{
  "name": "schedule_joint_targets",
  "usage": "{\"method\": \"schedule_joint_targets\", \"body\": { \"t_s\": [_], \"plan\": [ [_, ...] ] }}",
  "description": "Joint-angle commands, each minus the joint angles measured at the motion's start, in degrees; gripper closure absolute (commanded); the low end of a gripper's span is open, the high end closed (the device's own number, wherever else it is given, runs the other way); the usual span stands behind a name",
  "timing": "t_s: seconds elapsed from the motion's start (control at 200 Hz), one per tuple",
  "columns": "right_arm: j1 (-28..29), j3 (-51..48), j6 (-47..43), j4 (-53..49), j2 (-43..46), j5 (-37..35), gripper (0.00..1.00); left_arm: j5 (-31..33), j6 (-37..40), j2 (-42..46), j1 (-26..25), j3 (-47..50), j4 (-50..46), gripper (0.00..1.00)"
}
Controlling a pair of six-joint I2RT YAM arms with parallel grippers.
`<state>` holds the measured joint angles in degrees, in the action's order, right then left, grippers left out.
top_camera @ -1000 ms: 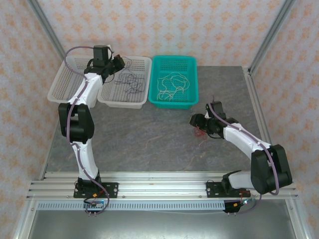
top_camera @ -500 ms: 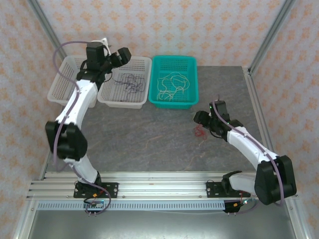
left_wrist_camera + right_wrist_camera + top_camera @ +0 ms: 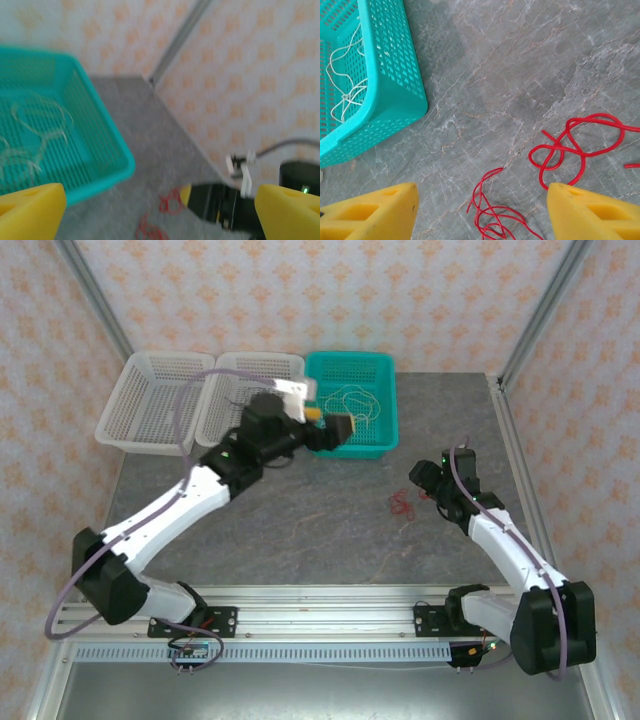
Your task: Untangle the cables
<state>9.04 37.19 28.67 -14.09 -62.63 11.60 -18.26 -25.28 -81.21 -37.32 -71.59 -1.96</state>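
Teal basket (image 3: 388,410) is holding the cream-white cable (image 3: 352,400), looped loosely inside. Red cable (image 3: 402,506) is lying on the tabletop (image 3: 300,520) just off the basket's near-right corner. L gripper (image 3: 335,428) is hovering at the basket's near-left corner, jaws wide, nothing btwn. R gripper (image 3: 418,480) is sitting near-right of the basket, jaws spread, empty.

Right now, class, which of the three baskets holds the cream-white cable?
The teal basket, farthest right in the row: the cream-white cable loops inside it. The left basket and the middle basket are both white.
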Motion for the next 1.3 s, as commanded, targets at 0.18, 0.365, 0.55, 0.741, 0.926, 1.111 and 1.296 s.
{"method": "schedule_joint_targets", "body": {
  "t_s": [0.18, 0.365, 0.55, 0.741, 0.926, 1.111, 1.296],
  "plan": [
    [-0.08, -0.36, -3.13, -3.52, -8.89, 12.97, 0.35, 4.6, -5.04, -5.19, -5.48, 7.97, 4.47, 0.11],
    [2.74, 2.61, -6.31, -5.8, -17.65, 16.29, 0.49, 6.31, -4.76, -4.84, -5.46, 8.32, 1.98, 0.12],
    [3.79, 4.78, -7.37, -7.39, -21.23, 12.52, 1.0, 5.29, -7.01, -5.85, -5.22, 7.02, 0.9, 0.16],
    [3.73, 3.0, -10.88, -6.68, -12.32, 15.04, 1.0, 1.63, -11.92, -5.98, -2.87, 9.17, 3.5, 0.2],
    [4.59, 2.53, -15.2, -5.64, -7.49, 27.83, 1.0, -8.43, -14.32, -6.71, 0.77, 8.7, 6.17, 0.28],
    [9.77, 3.97, -16.5, -1.24, -6.43, 35.0, 1.0, -13.82, -14.58, -6.99, 2.55, 5.94, 1.66, 0.29],
    [12.57, 5.62, -15.12, 5.11, -5.79, 37.2, 1.0, -14.66, -20.46, -7.31, 4.7, 7.64, 1.44, 0.38]
  ]
}}
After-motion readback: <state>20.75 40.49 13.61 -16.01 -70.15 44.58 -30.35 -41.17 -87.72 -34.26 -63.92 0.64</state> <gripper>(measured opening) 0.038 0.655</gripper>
